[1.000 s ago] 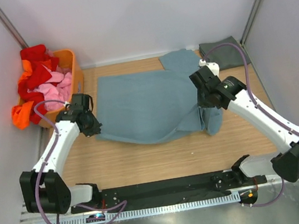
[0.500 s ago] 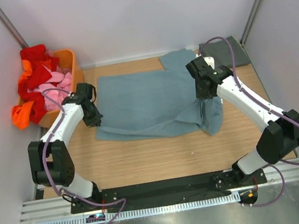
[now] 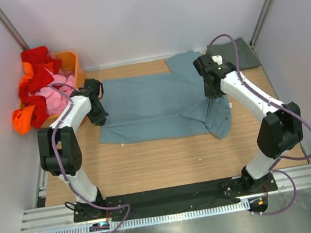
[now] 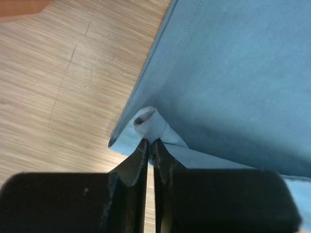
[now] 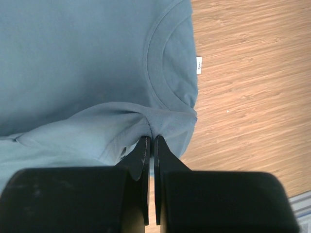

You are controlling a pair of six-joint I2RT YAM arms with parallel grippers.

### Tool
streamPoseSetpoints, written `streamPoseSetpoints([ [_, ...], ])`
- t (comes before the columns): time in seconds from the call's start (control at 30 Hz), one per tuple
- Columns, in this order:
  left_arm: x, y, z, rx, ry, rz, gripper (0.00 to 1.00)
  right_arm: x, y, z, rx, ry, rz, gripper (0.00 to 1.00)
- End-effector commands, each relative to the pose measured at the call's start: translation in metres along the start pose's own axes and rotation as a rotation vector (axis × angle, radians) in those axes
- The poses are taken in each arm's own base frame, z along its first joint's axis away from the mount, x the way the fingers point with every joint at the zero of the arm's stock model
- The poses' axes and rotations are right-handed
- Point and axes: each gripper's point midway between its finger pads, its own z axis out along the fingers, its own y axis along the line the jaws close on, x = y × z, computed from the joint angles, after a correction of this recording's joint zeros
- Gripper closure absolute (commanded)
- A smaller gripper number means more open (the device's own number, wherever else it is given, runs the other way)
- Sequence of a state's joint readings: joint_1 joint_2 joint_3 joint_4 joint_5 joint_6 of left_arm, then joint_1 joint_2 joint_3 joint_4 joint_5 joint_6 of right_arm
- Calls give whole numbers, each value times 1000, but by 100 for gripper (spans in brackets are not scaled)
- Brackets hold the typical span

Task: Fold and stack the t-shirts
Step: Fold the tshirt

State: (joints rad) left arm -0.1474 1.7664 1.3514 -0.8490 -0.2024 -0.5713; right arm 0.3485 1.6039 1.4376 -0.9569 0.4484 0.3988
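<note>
The large blue-teal t-shirt [image 3: 154,105] lies spread on the wooden table, its near half folded toward the back. My left gripper [image 3: 98,118] is shut on a pinch of the blue t-shirt's left edge [image 4: 148,127]. My right gripper [image 3: 213,91] is shut on the blue t-shirt's cloth just below the neckline [image 5: 167,73]; a sleeve hangs forward under it [image 3: 219,120]. The dark grey-green t-shirt [image 3: 239,54] lies folded at the back right corner, behind the right arm.
An orange plastic basket [image 3: 74,67] heaped with red, pink and orange clothes stands at the back left, close to the left arm. White walls enclose three sides. Bare wood [image 3: 168,161] lies between the shirt and the arm bases.
Both grippers have moved toward the back wall, carrying the blue t-shirt's near edge over itself. The near hem now lies straighter and farther back, and the shirt looks narrower front to back.
</note>
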Motion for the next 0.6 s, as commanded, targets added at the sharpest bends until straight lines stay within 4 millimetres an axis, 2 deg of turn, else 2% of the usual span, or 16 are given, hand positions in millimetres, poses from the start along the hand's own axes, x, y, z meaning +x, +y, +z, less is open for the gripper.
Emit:
streamPoseSetpoints([
  [0.0,-10,2,2,-22,-9,3,94,-17,1,-2,-3,-43,6,99],
  [0.13,-17,6,8,-75,-15,9,92,-20,1,6,3,-39,5,99],
  [0.2,-17,9,11,-100,-3,8,88,-25,2,10,6,-42,2,99],
  [0.23,-21,8,8,-99,-11,5,83,-29,5,12,6,-43,-5,98],
  [0.27,-21,8,5,-102,-6,3,57,-32,5,15,12,-39,-8,96],
  [0.37,-26,14,-10,-112,-51,-20,24,-39,7,25,31,-30,-33,90],
  [0.4,-29,13,-23,-99,-87,-28,21,-41,9,27,28,-27,-37,90],
  [0.5,-19,19,-32,-97,-122,-43,13,-45,15,34,21,-21,-49,90],
  [0.57,-9,24,-37,-85,-143,-57,12,-48,20,38,8,-19,-57,90],
])
